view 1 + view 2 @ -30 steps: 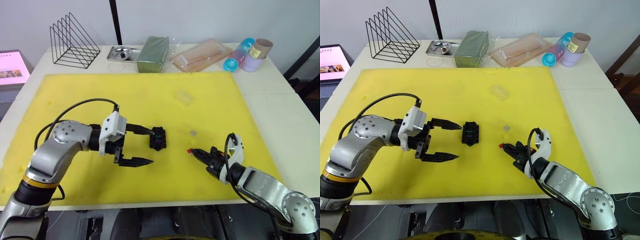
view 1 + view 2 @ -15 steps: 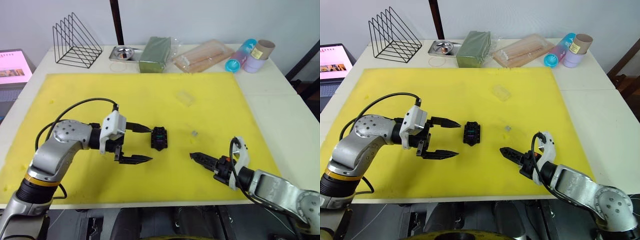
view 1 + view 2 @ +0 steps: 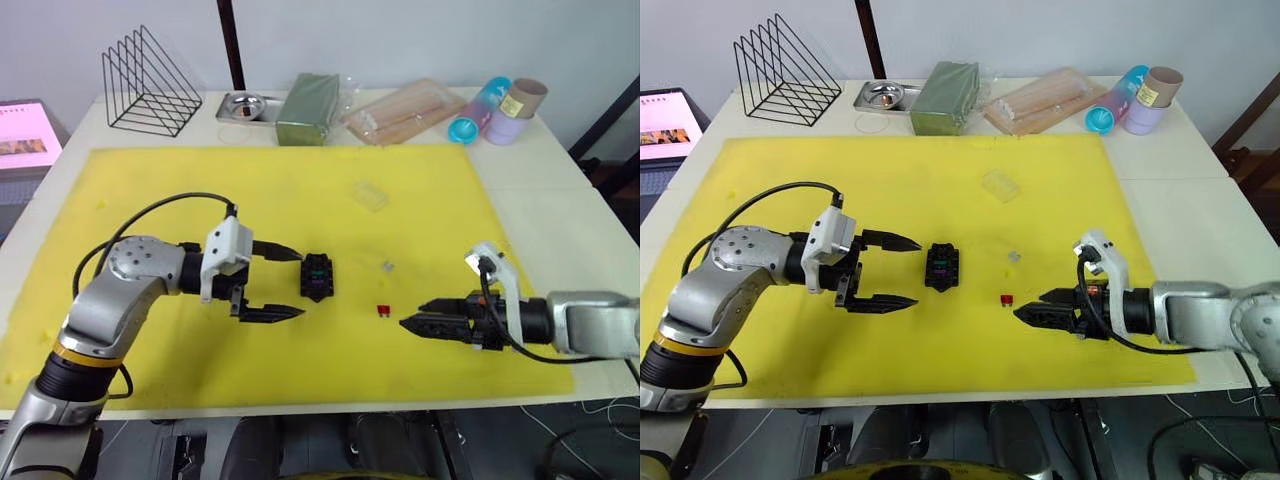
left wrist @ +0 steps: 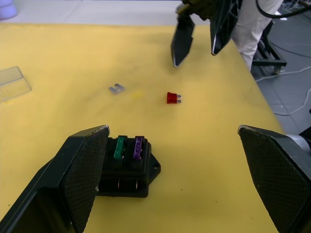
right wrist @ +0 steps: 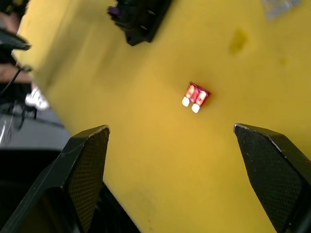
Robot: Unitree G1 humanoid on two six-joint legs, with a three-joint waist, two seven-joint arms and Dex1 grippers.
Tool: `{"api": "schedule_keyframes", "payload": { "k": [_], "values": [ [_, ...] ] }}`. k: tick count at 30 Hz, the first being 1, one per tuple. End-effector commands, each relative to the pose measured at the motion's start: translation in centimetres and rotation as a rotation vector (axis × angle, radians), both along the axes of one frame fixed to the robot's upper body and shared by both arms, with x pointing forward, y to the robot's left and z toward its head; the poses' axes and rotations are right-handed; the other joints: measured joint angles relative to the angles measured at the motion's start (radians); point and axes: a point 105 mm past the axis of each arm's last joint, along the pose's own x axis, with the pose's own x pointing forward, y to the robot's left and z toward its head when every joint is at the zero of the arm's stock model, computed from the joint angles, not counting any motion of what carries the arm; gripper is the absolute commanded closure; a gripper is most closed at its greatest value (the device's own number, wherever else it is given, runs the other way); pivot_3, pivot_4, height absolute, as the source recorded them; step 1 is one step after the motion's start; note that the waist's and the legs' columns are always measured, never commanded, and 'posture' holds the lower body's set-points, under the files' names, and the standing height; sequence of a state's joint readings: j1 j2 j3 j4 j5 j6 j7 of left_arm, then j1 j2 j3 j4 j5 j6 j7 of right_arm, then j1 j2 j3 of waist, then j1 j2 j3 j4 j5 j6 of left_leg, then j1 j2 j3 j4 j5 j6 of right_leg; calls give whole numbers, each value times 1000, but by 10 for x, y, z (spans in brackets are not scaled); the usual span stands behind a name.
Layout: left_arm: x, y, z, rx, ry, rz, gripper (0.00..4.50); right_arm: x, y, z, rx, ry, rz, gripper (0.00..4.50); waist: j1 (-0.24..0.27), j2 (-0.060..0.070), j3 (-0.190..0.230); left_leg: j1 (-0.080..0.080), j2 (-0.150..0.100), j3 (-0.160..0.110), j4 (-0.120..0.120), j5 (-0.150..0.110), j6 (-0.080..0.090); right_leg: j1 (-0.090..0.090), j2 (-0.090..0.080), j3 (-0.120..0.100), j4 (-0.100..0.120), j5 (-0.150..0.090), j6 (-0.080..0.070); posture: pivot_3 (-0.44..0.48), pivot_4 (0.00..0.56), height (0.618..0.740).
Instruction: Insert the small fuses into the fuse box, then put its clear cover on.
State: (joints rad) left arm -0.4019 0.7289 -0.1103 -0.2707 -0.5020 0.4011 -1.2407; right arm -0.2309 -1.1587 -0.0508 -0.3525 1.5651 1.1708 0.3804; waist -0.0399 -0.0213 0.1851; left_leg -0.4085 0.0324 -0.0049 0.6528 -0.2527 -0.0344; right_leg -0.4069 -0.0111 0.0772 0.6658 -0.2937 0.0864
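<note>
Fingers point(image 3: 1025, 315) spread beside red fuse point(image 3: 1007, 299) on open mat point(image 3: 940, 190).

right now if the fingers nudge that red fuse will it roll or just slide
Probably slide: the red fuse lies flat on the yellow mat, blocky with two short prongs. It looks tiny and light, so it may skitter or spin. Likely stiff plastic.

The small black slotted plastic fuse box point(image 3: 317, 277) sits mid-mat on the yellow foam mat point(image 3: 150, 190). Right of it lies the tiny red fuse point(image 3: 383, 311); behind that, the tiny pale grey fuse point(image 3: 387, 266). The small transparent rectangular cover point(image 3: 368, 195) lies farther back.
</note>
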Motion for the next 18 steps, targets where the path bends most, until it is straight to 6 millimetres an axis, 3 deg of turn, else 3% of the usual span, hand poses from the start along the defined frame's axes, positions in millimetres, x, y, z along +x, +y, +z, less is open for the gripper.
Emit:
{"api": "schedule_keyframes", "payload": {
  "k": [1,6,10,18],
  "values": [
    [-1,-3,7,-3,-41,-25,0,3,-1,3,-17,-11,83,131,1,0,0,0,0,0,0,0,0,0,0,0,0,0,0,0,150,740],
    [0,-3,7,2,-48,-26,0,25,6,4,-3,-27,126,131,2,0,0,0,0,0,0,0,0,0,0,0,0,0,0,0,150,740],
    [0,-3,5,8,-52,-23,0,29,13,0,-8,-15,165,1058,2,0,0,0,0,0,0,0,0,-1,0,0,0,0,0,0,150,740],
    [1,-1,6,11,-61,-6,0,30,17,-10,-3,9,188,1058,4,0,0,-1,0,0,0,0,0,-1,-1,-1,0,0,1,0,150,740]
  ]
}}
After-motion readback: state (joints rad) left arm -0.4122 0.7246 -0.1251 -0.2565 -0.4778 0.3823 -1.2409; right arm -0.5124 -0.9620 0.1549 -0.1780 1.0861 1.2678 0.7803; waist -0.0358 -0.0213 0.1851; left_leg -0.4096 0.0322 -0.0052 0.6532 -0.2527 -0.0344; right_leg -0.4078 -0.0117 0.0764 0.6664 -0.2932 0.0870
